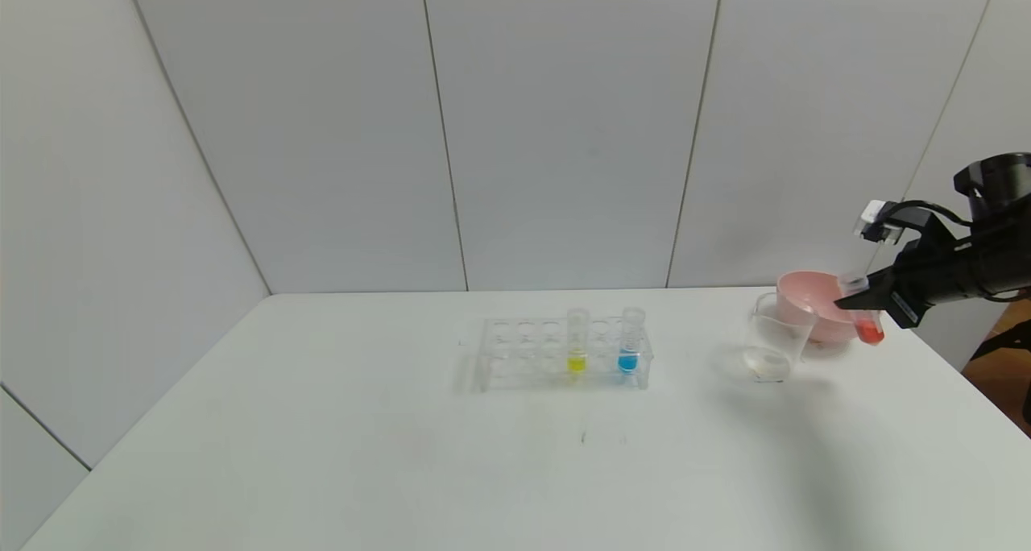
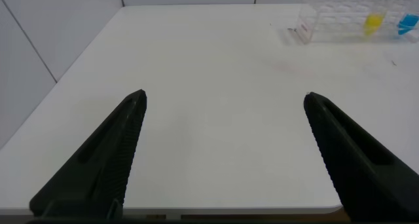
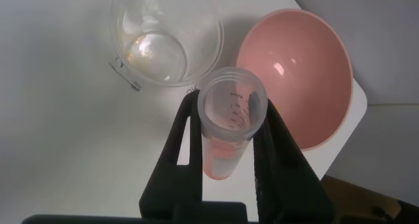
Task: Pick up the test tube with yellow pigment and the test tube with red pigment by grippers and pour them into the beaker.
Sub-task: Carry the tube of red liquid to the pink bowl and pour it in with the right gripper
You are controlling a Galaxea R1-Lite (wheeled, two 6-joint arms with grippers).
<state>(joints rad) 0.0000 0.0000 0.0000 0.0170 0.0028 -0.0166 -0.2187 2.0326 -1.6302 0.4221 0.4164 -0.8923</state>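
Observation:
My right gripper [image 1: 859,296] is shut on the test tube with red pigment [image 1: 865,319] and holds it nearly upright above the table, just right of the beaker [image 1: 776,339]. In the right wrist view the tube [image 3: 229,122] sits between my fingers [image 3: 185,135], its open mouth toward the camera, with the beaker [image 3: 167,37] beyond it. The test tube with yellow pigment [image 1: 577,343] stands in the clear rack [image 1: 515,350] at mid table; it also shows in the left wrist view [image 2: 374,19]. My left gripper [image 2: 224,101] is open and empty over the table's near left part.
A tube with blue liquid [image 1: 630,341] stands in the rack to the right of the yellow one. A pink bowl [image 1: 813,313] sits behind and right of the beaker, close to the table's right edge [image 1: 966,386].

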